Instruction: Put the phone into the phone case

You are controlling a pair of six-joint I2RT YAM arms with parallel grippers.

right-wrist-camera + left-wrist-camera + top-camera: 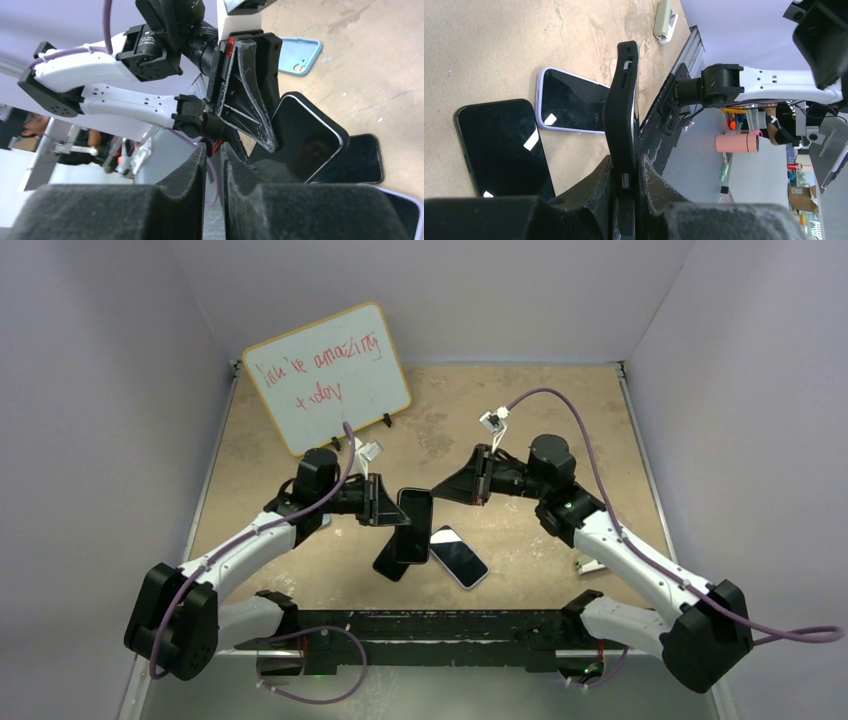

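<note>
My left pincer (625, 172) was clamped on the black-cased phone (622, 100) above the counter (499, 50). My right pincer (213, 152) was closed, empty.

A whiteboard (328, 375) with a pale wooden frame stood propped at the far left of the table (560, 420), tilted so that its writing climbed toward the right. Red marker handwriting covered it in two lines. The upper line ran almost the full width of the board and read "You're amazing", with its first word loosely formed. The lower line sat under the left half and read "today". In both wrist views, any print was too small or blurred to read.
</note>
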